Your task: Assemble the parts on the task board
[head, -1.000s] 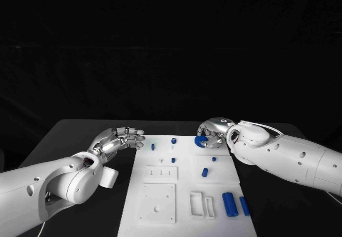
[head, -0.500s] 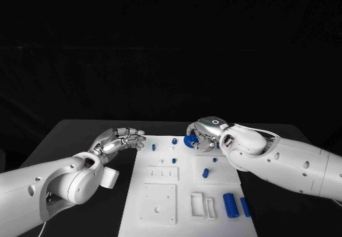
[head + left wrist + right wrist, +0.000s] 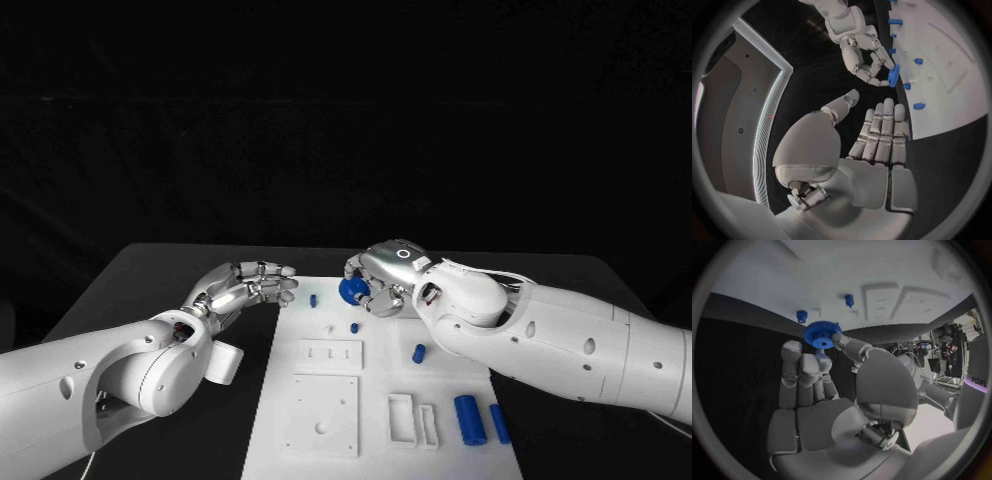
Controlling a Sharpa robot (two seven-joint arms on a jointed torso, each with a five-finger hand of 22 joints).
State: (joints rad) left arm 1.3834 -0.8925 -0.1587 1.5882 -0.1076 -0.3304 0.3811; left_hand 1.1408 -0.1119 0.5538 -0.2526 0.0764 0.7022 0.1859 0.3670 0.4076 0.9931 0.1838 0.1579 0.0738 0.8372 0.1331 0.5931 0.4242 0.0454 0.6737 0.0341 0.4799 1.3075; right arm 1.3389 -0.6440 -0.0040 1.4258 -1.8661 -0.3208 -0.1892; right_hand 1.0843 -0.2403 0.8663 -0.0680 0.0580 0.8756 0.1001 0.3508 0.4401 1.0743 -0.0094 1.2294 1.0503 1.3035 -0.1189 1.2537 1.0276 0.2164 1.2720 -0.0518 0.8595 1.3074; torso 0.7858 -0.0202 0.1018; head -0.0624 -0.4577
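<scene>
Right hand (image 3: 378,284) is pinching a blue gear (image 3: 352,291) at its fingertips, above the far end of the task board (image 3: 447,365); it should probably be lowered level onto a blue peg (image 3: 353,327), bore centred. Left hand (image 3: 248,285) is hanging empty, fingers loosely curled, off the board's left edge, leaving room.

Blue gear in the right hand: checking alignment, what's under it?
The blue gear held by the right hand hangs above the white board; any peg directly beneath is covered.
</scene>
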